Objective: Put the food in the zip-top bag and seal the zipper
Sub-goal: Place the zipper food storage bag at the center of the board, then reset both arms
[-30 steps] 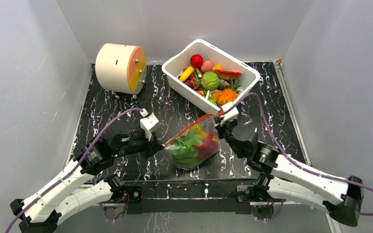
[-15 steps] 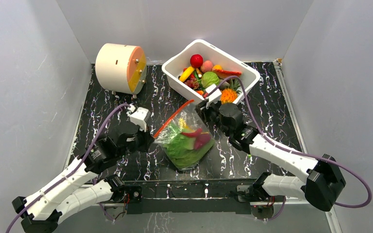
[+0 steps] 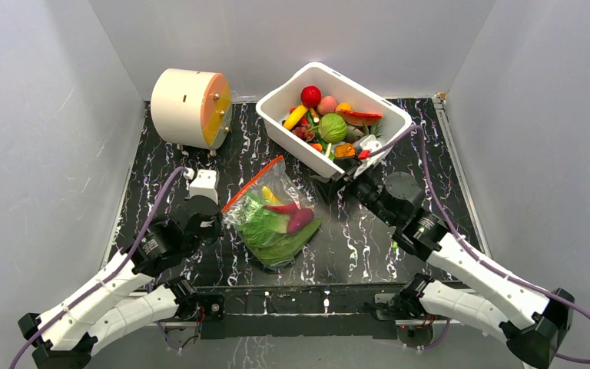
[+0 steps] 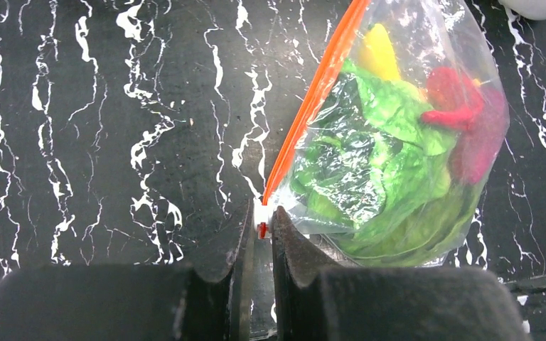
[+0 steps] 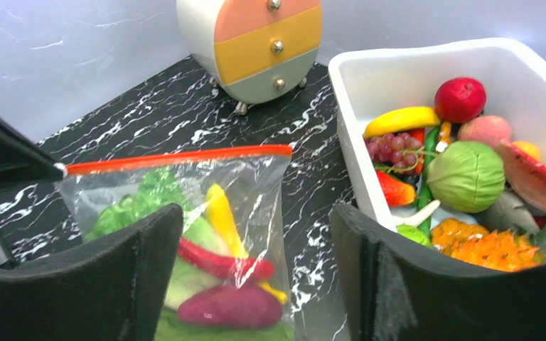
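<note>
Sealing step, I judge — clear crinkly zip-top bag (image 3: 273, 219), toy food (image 3: 265, 229) inside, lies between grippers. My left gripper (image 4: 259, 231) pinches orange-red zipper strip (image 4: 313, 99) end; right gripper (image 5: 256, 273) wide, empty — next, press along strip.

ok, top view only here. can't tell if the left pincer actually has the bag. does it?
Observer: Yes. The left wrist view shows the left pincer shut on the corner of the zip-top bag, right at the near end of the zipper.
Operator: and the right one, open or shut?
Observer: Open. In the right wrist view the right pincer holds nothing, and the bag lies beyond it.
</note>
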